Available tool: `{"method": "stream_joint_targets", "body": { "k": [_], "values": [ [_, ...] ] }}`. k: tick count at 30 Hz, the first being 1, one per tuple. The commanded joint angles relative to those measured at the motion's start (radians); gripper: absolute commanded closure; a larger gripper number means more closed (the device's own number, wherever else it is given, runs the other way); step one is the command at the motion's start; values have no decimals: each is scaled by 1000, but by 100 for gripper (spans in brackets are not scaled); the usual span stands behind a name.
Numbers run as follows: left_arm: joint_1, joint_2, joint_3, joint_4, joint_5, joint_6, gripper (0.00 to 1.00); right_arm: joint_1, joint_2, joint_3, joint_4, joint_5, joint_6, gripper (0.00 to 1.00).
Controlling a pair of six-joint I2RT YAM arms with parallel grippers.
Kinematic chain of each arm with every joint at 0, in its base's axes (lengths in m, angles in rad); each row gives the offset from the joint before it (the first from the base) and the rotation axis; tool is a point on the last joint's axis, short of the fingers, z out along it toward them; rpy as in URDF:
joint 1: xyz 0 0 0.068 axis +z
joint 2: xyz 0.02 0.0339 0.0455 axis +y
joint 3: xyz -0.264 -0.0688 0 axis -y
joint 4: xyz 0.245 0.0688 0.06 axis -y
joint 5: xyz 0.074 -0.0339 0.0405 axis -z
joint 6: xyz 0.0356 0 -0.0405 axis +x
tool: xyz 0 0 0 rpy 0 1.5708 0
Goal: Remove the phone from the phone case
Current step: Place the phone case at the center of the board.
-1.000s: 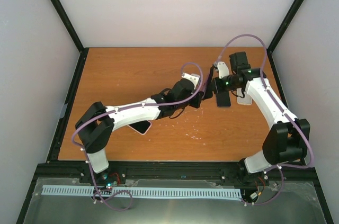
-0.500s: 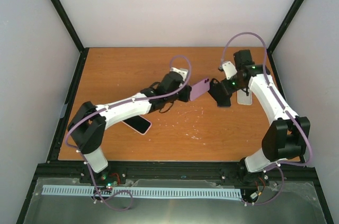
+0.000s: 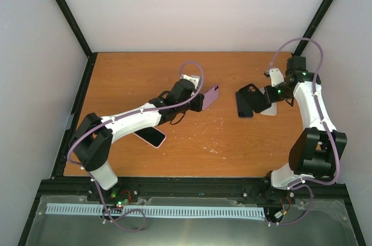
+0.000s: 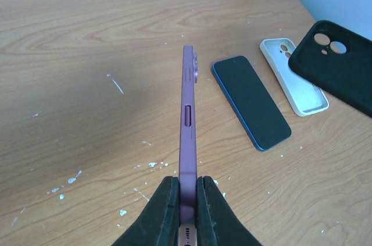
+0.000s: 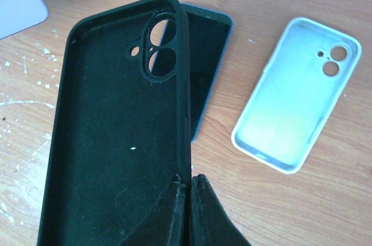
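The left hand (image 4: 187, 191) clamps the purple phone (image 4: 188, 118) edge-on, centre frame. The right hand (image 5: 187, 183) pinches the rim of the empty black case (image 5: 110, 141), well apart: extraction looks done.

Purple, black, blue and pale grey over flecked orange.
The slim matte purple phone (image 4: 187, 135) is one even purple, and the soft black silicone case (image 5: 110, 141) is matte black inside. The orange-brown wood-grain table (image 3: 133, 77) carries white flecks, a blue-rimmed phone with a black screen (image 4: 251, 102) and a pale white-grey empty case (image 5: 296, 95). The white robot arms (image 3: 145, 121) have black joints and lilac cables.
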Motion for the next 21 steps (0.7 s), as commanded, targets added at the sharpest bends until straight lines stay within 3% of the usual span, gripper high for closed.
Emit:
{"method": "stream_joint_targets", "body": {
  "k": [1, 11, 21],
  "values": [
    [5, -8, 8, 86, 16, 4, 100, -92, 24, -34, 65, -100, 23, 97],
    [4, -11, -19, 121, 30, 35, 100, -312, -9, -196, 387, 71, 8, 97],
    [4, -13, -26, 138, 34, 44, 100, -407, 123, -221, 586, 148, -7, 97]
  ]
}}
